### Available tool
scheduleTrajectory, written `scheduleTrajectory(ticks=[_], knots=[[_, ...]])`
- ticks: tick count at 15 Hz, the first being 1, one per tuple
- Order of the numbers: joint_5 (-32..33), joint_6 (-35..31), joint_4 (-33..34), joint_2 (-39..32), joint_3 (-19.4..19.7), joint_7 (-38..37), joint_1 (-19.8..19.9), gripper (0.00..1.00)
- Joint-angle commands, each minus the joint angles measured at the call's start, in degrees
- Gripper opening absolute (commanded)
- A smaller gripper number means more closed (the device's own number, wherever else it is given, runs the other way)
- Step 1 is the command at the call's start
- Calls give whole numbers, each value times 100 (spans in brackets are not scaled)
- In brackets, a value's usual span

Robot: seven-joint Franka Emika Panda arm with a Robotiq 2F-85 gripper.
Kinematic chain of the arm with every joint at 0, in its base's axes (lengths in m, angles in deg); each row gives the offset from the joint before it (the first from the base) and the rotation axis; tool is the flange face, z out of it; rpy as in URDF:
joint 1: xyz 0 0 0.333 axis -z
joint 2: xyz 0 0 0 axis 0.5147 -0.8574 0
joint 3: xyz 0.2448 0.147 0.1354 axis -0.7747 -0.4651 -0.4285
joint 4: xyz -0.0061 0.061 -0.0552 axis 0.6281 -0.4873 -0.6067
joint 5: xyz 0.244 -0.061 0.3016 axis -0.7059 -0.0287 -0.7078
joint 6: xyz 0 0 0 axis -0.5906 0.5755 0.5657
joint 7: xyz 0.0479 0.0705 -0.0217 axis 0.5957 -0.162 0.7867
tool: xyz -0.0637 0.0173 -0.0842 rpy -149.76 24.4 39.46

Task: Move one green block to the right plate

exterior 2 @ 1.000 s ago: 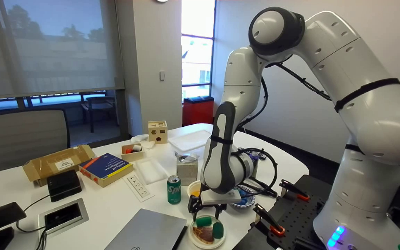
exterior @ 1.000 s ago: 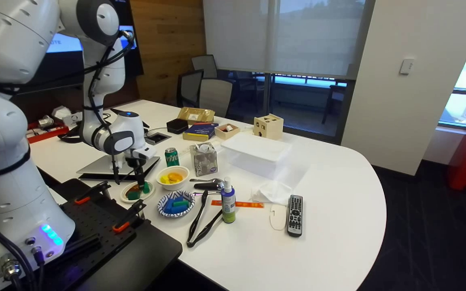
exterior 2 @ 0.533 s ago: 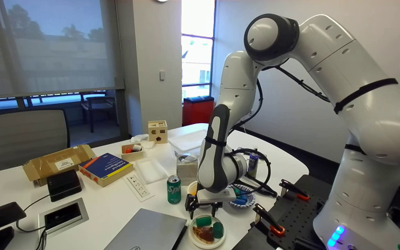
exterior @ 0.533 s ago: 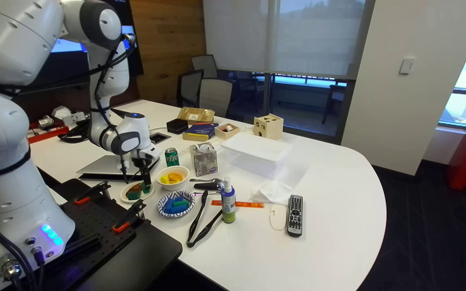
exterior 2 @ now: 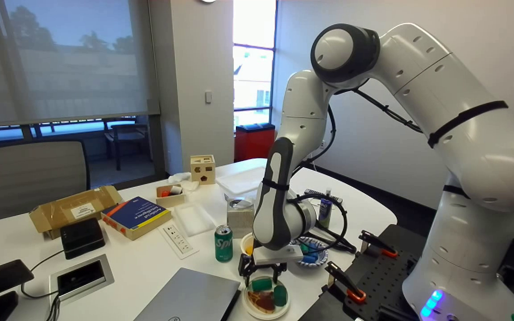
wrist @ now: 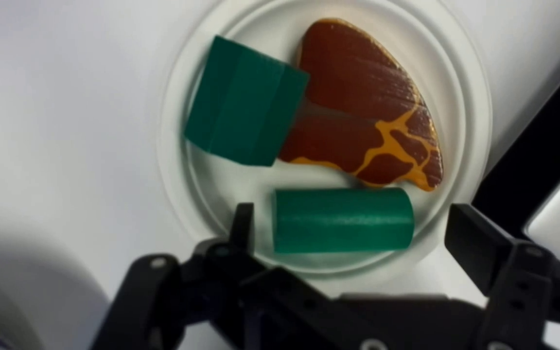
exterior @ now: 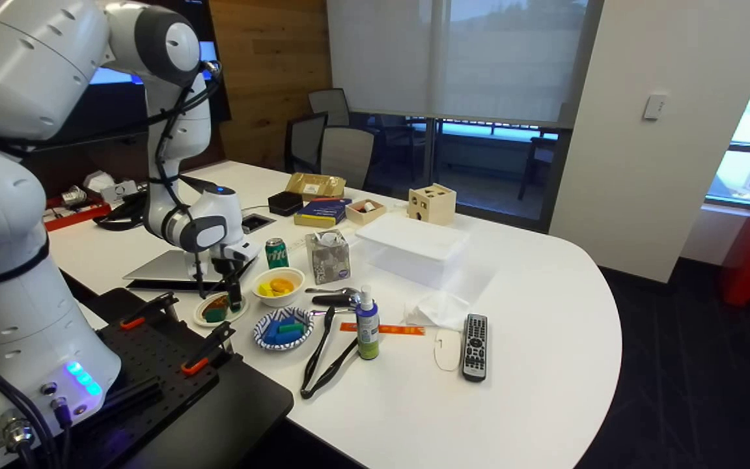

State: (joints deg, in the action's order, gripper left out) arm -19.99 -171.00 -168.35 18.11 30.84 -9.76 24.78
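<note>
A white plate [wrist: 477,92] holds two green blocks and a brown toy steak [wrist: 358,107]. The green cylinder block [wrist: 343,220] lies on its side near the plate's edge. A faceted green block [wrist: 247,102] rests against the steak. My gripper [wrist: 352,214] is open, its fingers beyond the cylinder's two ends, with a gap at each side. In an exterior view the gripper [exterior 2: 261,281] is low over the plate [exterior 2: 266,315]. A blue-and-white patterned bowl [exterior: 258,333] beside it holds blue blocks [exterior: 276,333] and a green block [exterior: 290,328].
A laptop [exterior 2: 190,296] lies close beside the plate. A white bowl [exterior: 275,301] with yellow pieces, a Sprite can [exterior: 277,254] and a tissue box [exterior: 329,257] stand beyond. Black tongs [exterior: 315,365] and a spray bottle [exterior: 368,329] are near the patterned bowl. Clamps [exterior 2: 346,281] edge the mount.
The gripper has shifted slightly sideways over the plate and lowered, so its fingers come down on either side of the green cylinder. It stays open. The blocks and plate have not moved.
</note>
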Motion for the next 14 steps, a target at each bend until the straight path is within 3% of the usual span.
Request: scheduleTrajectory(ticks=[1,2,3,8,14], knots=[[-247,294,89,38,114,156,-120,100],[-286,312,94,57,207,124,-228,100],[-317,319,106,60,253,119,-273,81],[-325,321,210,-23,251,165,-249,42],[-421,275,-102,376,286,84,-323,42]])
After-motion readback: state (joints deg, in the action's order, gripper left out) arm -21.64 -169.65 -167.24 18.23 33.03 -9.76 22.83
